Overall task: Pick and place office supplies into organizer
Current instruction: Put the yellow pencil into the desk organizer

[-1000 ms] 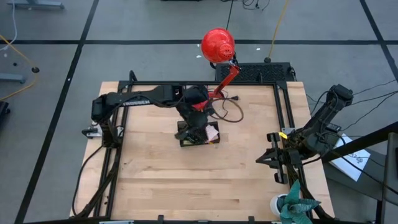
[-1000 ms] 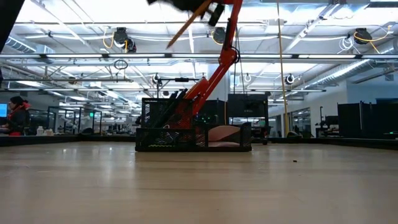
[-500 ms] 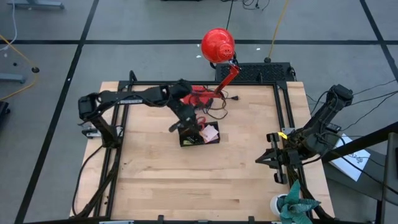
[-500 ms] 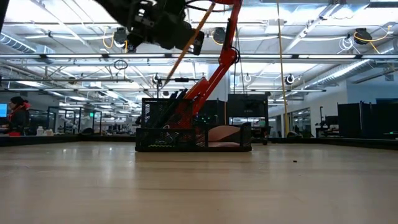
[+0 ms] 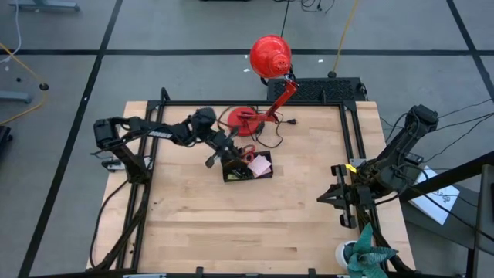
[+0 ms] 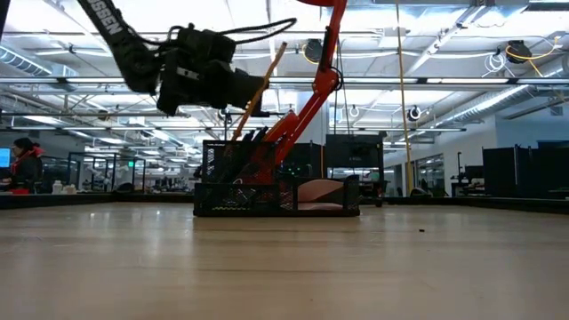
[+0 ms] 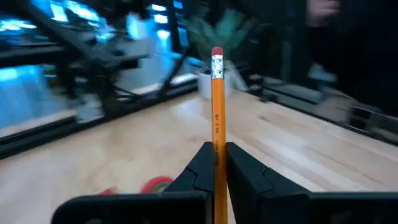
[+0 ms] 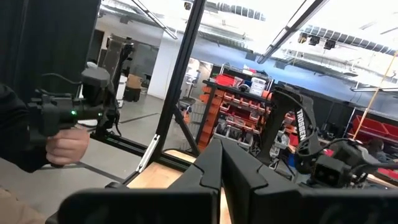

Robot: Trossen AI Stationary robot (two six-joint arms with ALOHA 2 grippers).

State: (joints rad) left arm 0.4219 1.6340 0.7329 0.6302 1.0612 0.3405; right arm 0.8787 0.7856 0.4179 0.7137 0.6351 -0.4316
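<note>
My left gripper (image 7: 217, 163) is clamped on an orange pencil (image 7: 216, 118), eraser end pointing away from the wrist. In the low view the pencil (image 6: 260, 91) hangs tilted above the black organizer (image 6: 276, 197), its lower end just over the back-left compartment; whether it touches the things standing there I cannot tell. From above, the gripper (image 5: 218, 157) sits just beside the organizer's left end (image 5: 228, 177). Pink sticky-note pad (image 5: 260, 165) lies in the right compartment. My right gripper (image 5: 330, 197) waits at the table's right edge, fingers pressed together, empty. Red desk lamp (image 5: 269, 56) stands behind.
</note>
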